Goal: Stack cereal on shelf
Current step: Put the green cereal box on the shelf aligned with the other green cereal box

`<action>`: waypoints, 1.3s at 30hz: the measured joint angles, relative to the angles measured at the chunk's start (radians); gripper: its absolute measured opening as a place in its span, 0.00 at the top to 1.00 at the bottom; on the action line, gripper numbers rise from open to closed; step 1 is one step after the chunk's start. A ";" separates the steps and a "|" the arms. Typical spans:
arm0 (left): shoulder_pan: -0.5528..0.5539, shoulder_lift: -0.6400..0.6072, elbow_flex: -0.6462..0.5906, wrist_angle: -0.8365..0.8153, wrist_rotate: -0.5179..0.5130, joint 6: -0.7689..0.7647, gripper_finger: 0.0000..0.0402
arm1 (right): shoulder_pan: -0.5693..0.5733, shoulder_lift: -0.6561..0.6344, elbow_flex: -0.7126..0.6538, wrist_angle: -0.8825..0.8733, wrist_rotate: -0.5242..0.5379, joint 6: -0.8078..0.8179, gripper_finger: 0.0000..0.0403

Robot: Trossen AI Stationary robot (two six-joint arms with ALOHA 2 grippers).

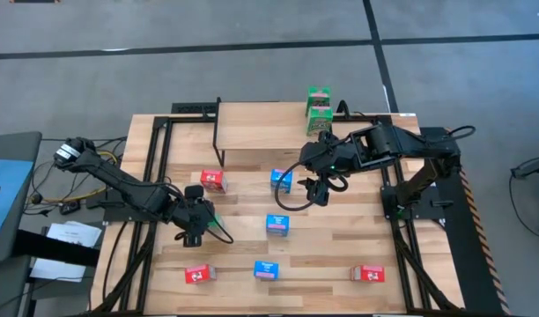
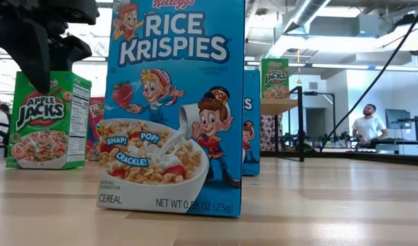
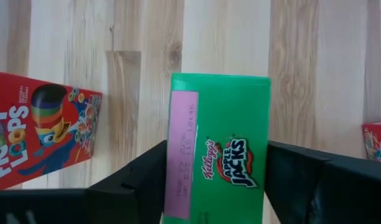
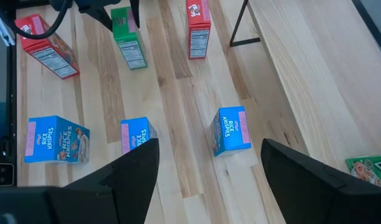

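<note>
Straddling a green Apple Jacks box (image 3: 221, 124) with my left end effector (image 3: 218, 162), I have my two flat dark fingers (image 3: 144, 180) flush against its broad faces. It is grasped, not merely framed. The box stands upright on the slatted wooden tabletop (image 1: 340, 251), toward the left edge and about midway between front and back. Its glossy cardboard top panel faces my wrist, with a pink label strip along one long side.

Just beside it stands a red Froot Loops box (image 3: 41, 140), printed front facing sideways and skewed across the pale grain.

My right end effector (image 4: 209, 149) hangs released, its fingers spread wide above the tabletop just in front of the shelf (image 1: 261, 128) — a smooth, light wood rectangle on thin black metal legs at the tabletop's back edge. More green cereal (image 1: 319, 110) sits at the shelf's back right corner.

Below my right wrist stand three blue Rice Krispies boxes: one nearest the shelf (image 4: 231, 129), one in front of it (image 4: 136, 135), and one farther toward the front edge (image 4: 56, 140). An upright red box (image 4: 198, 22) stands by the shelf's left leg.

Along the front edge another red box (image 1: 197, 275) is near the left corner and a last red one (image 1: 368, 274) near the right — all small, sharp-cornered rectangles.
</note>
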 joint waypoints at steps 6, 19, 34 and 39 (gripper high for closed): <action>0.000 0.000 0.000 0.004 0.026 0.010 0.56 | 0.000 0.000 0.000 0.000 0.000 0.000 0.24; 0.000 0.000 0.000 0.074 0.059 0.012 0.54 | 0.015 0.000 0.000 0.000 0.000 0.000 0.24; 0.000 -0.001 0.125 0.076 0.023 0.084 0.54 | 0.131 0.000 0.000 0.000 0.077 0.035 0.24; 0.000 -0.001 0.183 0.045 0.003 0.093 0.54 | 0.185 0.000 0.000 -0.001 0.115 0.069 0.24</action>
